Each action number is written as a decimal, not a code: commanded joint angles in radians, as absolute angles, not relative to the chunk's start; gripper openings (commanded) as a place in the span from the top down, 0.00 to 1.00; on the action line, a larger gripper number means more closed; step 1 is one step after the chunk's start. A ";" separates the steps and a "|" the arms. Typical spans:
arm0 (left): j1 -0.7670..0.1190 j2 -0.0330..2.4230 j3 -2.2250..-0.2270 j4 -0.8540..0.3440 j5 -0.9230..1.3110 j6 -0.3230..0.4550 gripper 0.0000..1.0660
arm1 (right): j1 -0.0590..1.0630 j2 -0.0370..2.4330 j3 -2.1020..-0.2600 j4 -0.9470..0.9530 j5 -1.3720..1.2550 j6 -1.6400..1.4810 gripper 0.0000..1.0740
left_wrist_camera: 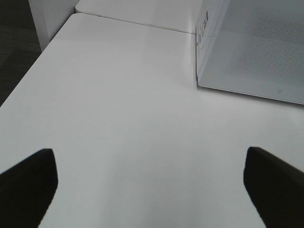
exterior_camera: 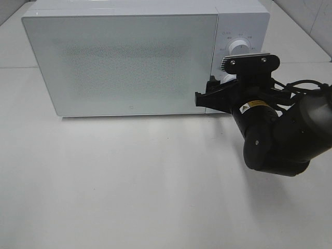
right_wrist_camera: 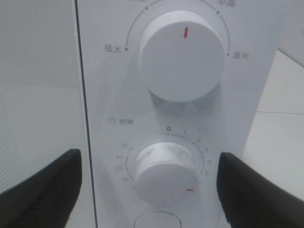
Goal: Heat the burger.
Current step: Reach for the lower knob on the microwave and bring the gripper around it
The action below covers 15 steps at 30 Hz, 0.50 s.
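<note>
The table's far side is being blocked by the shut microwave, its dial panel being crowded by the right gripper; the near side is being left passable.

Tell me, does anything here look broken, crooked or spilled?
Nothing stands out. The microwave sits square on the table, door shut, and the right gripper hangs open before its lower dial.
</note>
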State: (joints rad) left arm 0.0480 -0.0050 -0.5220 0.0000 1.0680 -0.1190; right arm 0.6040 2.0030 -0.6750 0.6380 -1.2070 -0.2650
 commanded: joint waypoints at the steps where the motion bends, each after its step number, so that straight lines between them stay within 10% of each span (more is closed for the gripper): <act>1: 0.048 -0.023 -0.524 -0.005 1.065 -0.118 0.06 | 0.590 2.015 -0.697 0.625 -1.275 -0.261 0.29; 15: 0.048 -0.023 -0.524 -0.005 1.065 -0.118 0.06 | 0.547 2.032 -0.713 0.577 -1.276 -0.212 0.29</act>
